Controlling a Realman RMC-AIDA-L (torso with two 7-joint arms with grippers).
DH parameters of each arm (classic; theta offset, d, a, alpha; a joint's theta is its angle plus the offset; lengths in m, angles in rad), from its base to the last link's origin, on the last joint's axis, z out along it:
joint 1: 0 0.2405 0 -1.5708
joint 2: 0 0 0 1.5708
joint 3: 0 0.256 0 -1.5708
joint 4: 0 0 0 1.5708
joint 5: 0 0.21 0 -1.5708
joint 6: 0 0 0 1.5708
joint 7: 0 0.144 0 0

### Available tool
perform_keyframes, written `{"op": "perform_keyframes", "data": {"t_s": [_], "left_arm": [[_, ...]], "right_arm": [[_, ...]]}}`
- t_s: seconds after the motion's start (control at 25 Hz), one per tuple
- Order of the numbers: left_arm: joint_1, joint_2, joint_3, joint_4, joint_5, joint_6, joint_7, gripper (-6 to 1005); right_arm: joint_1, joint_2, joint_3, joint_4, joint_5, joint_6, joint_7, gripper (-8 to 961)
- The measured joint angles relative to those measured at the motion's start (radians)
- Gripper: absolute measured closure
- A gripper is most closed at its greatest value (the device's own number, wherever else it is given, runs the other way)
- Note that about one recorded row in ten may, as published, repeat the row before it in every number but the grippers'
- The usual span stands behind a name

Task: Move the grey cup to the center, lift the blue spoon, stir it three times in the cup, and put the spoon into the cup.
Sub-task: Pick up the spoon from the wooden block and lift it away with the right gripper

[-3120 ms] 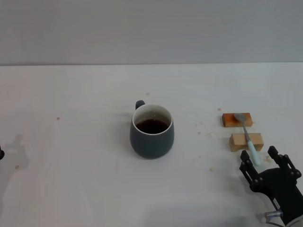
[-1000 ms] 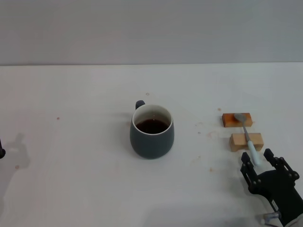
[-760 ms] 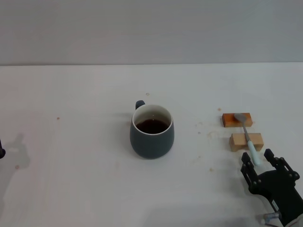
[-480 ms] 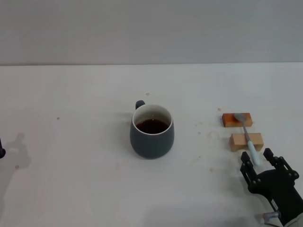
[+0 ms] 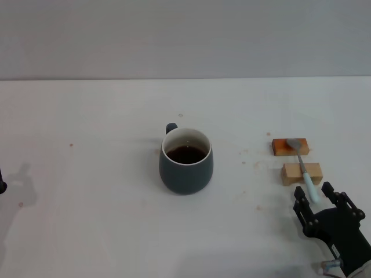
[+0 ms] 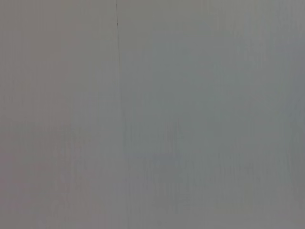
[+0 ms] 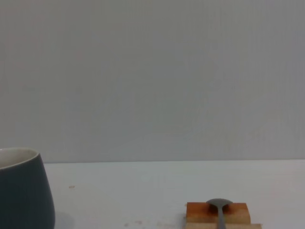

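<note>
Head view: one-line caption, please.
Open right gripper straddles the blue spoon resting across two wooden blocks; grey cup centered.

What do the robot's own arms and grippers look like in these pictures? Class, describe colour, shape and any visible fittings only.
Only the right gripper shows clearly, in the head view: matte black, with two slim, knobbly fingers forking from a blocky black body, and a small silvery metal fitting low on the wrist. A small white label and a thin dark cable are visible there. Of the left arm, only a tiny dark sliver shows at the picture's edge.

Right gripper (image 5: 317, 197) low at near right, fingers spread apart. Left arm barely visible at far-left edge.
</note>
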Motion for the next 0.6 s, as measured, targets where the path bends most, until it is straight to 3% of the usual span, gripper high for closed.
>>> {"op": "perform_keyframes", "data": {"t_s": [0.6], "left_arm": [[0.003,0.000,0.000,0.000,0.000,0.000,0.000,1001]], "right_arm": [[0.000,-0.001,0.000,0.003,-0.001,0.001,0.000,521]]}}
